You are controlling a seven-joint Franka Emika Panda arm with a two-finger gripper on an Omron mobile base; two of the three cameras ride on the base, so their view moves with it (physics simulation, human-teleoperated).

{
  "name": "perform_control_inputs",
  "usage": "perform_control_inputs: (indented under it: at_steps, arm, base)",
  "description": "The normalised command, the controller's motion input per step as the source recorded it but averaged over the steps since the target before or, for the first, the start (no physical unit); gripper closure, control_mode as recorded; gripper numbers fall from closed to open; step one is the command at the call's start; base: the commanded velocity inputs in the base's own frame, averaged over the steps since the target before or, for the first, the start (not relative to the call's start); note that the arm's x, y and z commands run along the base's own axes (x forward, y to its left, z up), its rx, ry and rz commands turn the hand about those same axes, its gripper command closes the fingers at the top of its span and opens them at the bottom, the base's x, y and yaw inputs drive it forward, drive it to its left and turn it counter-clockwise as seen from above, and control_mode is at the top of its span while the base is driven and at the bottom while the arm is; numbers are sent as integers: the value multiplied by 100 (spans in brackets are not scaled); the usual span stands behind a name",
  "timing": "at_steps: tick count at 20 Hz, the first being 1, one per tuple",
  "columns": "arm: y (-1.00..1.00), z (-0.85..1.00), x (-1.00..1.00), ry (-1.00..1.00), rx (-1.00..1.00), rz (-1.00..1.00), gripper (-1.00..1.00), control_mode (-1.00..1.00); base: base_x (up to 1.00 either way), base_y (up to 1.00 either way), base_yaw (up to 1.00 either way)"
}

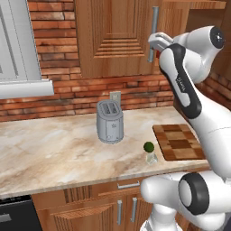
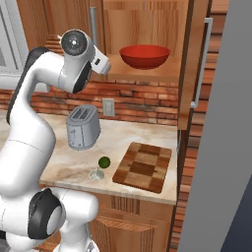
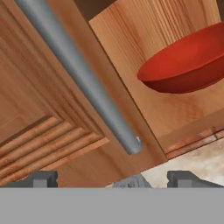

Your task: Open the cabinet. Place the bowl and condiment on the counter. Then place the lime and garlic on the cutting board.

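The warm-brown panelled wooden wall cabinet [image 2: 147, 39] has its right door swung open, its left closed; the wide glossy red bowl [image 2: 144, 56] sits on its shelf. The wide-open two-finger gripper [image 3: 111, 178] hovers near the left door's silver bar handle [image 3: 83, 78]

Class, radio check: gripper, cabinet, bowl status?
Gripper open by left door handle. Cabinet right door open. Bowl on shelf, path clear.

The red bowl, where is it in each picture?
Left base view: the bowl is mostly hidden behind the arm; the arm covers the open part of the cabinet.
Right base view: the red bowl sits on the cabinet shelf, top middle, above the cutting board.
Hand view: upper right, on the shelf.
Shared landmark: the closed door's silver bar handle.
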Motion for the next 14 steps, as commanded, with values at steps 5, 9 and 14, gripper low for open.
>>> perform_control_inputs:
  at_steps: [5, 9, 14]
  arm:
    - [0, -2, 40, -2, 0, 0, -100, -100]
    - [0, -1, 31, -1, 0, 0, -100, -100]
    - [0, -1, 27, -1, 0, 0, -100, -100]
  base:
    - [0, 0, 0]
    - [0, 0, 0]
    - [0, 0, 0]
